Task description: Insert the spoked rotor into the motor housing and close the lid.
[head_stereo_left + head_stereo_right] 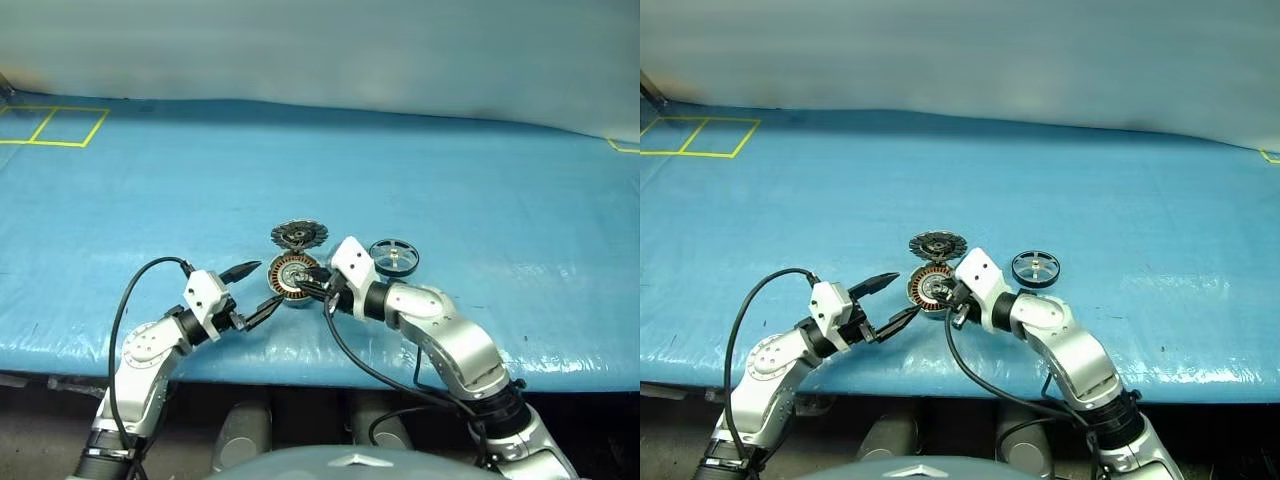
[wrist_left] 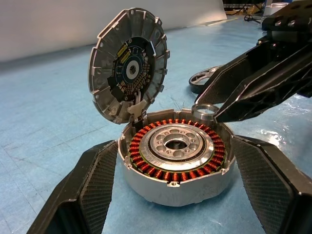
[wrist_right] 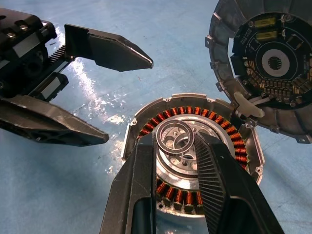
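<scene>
The motor housing sits open on the blue bench, lid hinged upright, spoked rotor nearby. The right tool pinches a small silver ring over its hub; the left tool gapes wide beside it.

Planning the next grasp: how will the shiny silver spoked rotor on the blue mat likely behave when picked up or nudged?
The shiny silver spoked rotor looks like solid metal, so probably stiff and heavy for its size. Its polished rim may be slippery in a gripper. It lies flat on the blue mat, so a nudge should slide it; stood on edge, it would likely roll.
</scene>
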